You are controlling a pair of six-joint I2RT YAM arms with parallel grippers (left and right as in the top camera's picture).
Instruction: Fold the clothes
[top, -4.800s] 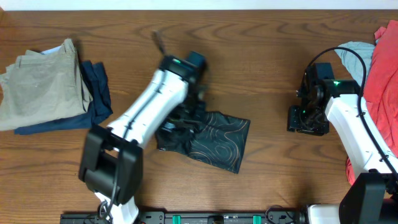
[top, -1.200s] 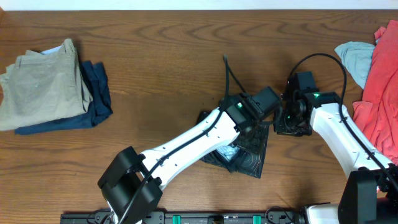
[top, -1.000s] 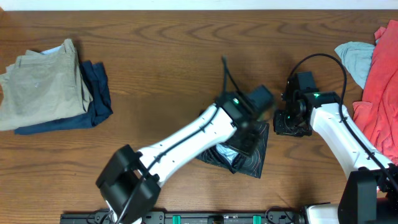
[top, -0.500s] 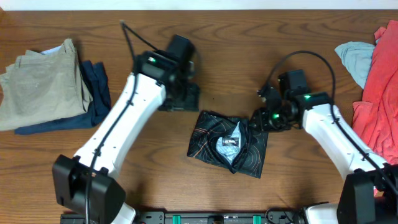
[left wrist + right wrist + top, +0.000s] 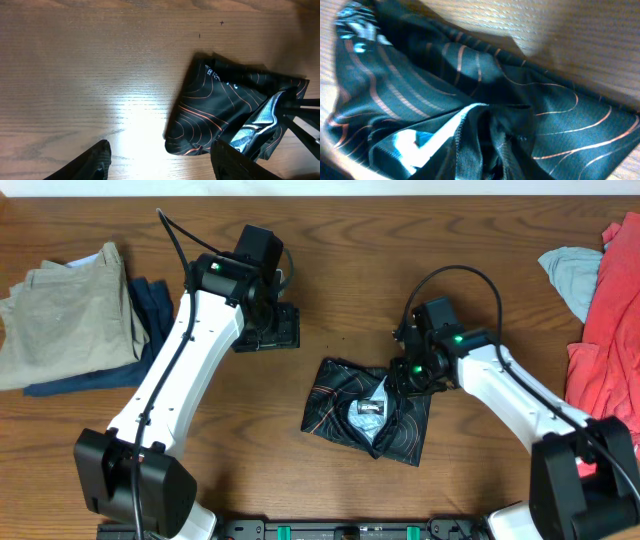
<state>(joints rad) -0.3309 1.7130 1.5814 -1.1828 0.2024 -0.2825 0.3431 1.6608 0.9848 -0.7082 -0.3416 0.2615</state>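
The clothes, a black jersey (image 5: 365, 412) with thin orange contour lines, lie bunched in a small packet at the table's middle, a pale inner panel with a label showing on top. My left gripper (image 5: 270, 332) hangs open over bare wood up and left of the jersey (image 5: 225, 102), apart from it; its dark fingertips (image 5: 95, 161) frame the bottom of the left wrist view. My right gripper (image 5: 404, 374) sits at the packet's upper right edge. Black cloth (image 5: 420, 85) fills the right wrist view and gathers into folds between the jaws (image 5: 500, 160), hiding the fingers.
Folded khaki trousers (image 5: 65, 315) rest on a navy garment (image 5: 155, 330) at the far left. A red garment (image 5: 610, 330) and a pale blue one (image 5: 575, 275) lie heaped at the right edge. Bare wood (image 5: 330, 250) stretches behind the jersey.
My left arm has let go of the jersey and swung away to the upper left. My right gripper has moved left onto the jersey's upper right edge.
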